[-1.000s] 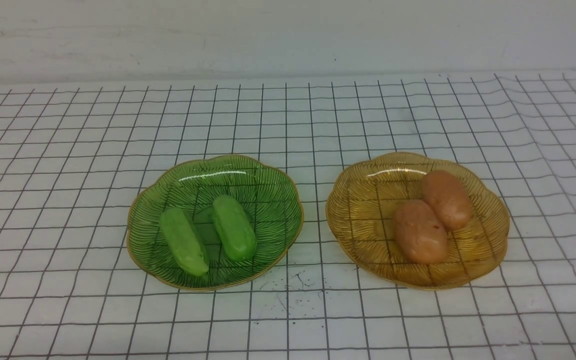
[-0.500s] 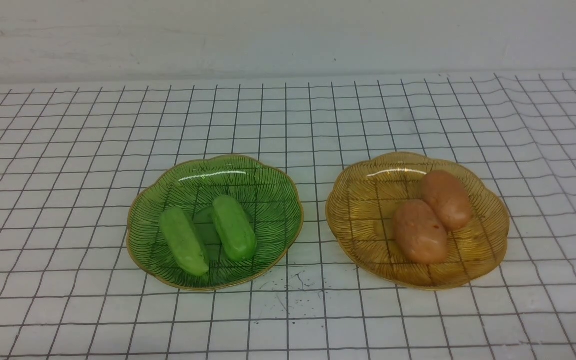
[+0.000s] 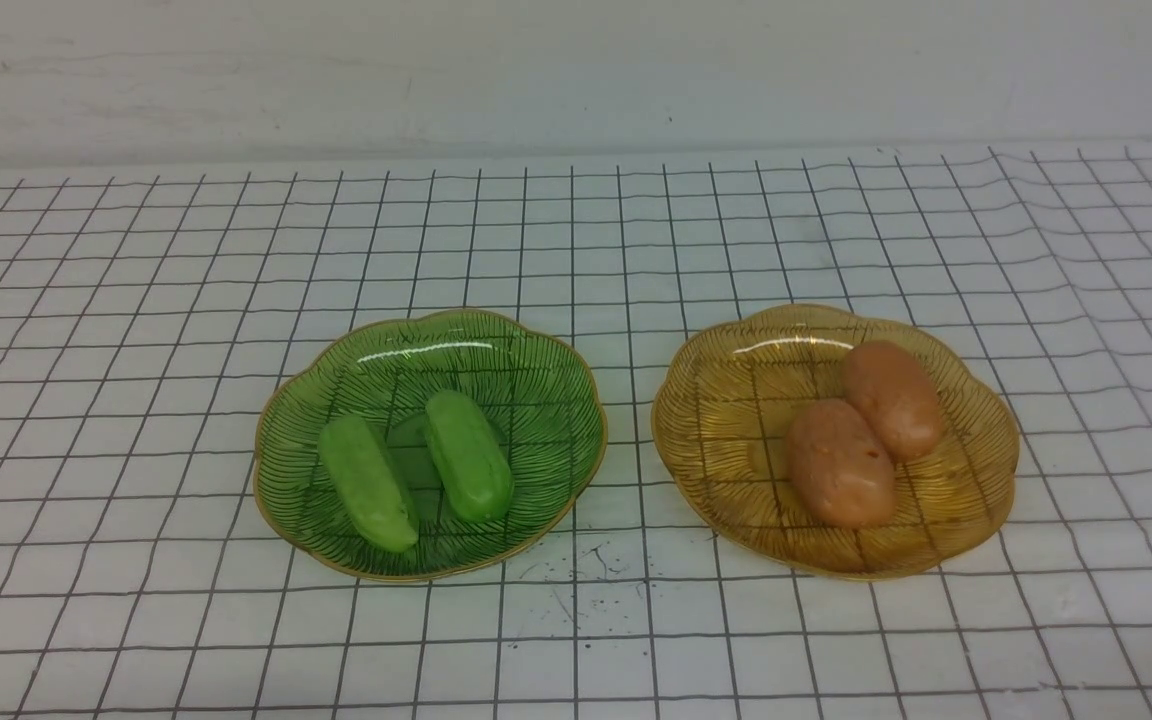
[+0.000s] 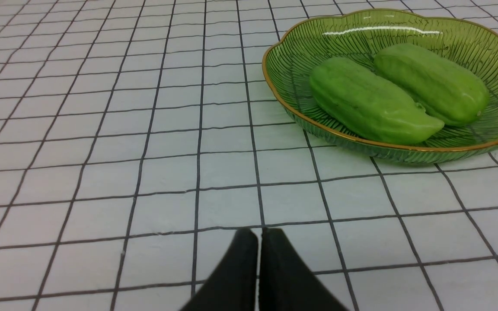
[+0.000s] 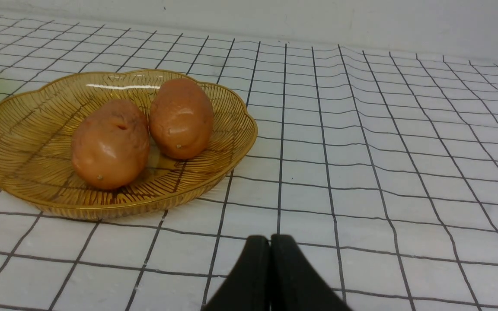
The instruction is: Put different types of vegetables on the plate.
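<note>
Black left fingers point(image 4: 259, 235) together, right fingers point(image 5: 269, 242) together, wrist views only.

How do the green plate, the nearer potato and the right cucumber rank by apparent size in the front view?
1. green plate, clearly the largest.
2. and 3. nearer potato and right cucumber: they look about alike, the potato wider and the cucumber slimmer, so I do not rank them.

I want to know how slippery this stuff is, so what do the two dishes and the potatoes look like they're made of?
Green dish and amber dish: see-through, glossy, ribbed, gold rims; glass or clear plastic, can't tell which. Potatoes: smooth, faintly shiny orange-brown skin with dimples; probably moulded plastic or foam.
</note>
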### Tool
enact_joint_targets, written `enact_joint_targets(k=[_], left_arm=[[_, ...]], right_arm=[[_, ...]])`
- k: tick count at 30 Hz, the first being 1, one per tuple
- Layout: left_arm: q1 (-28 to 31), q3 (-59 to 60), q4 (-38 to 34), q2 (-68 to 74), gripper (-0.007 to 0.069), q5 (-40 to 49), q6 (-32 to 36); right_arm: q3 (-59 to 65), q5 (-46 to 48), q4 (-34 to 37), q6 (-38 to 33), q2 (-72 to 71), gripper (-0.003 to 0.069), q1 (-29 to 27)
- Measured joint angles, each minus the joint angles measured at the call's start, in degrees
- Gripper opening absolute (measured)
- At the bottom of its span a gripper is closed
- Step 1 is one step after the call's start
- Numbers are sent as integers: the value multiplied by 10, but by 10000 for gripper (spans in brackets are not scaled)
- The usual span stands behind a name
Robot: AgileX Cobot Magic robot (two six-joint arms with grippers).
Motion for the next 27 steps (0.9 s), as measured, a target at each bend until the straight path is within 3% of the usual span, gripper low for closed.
enact_joint_targets(k=[27], left_arm=[[0, 0, 0, 0, -8, 0, 0]], right_arm=[[0, 0, 0, 13, 0, -15, 0]])
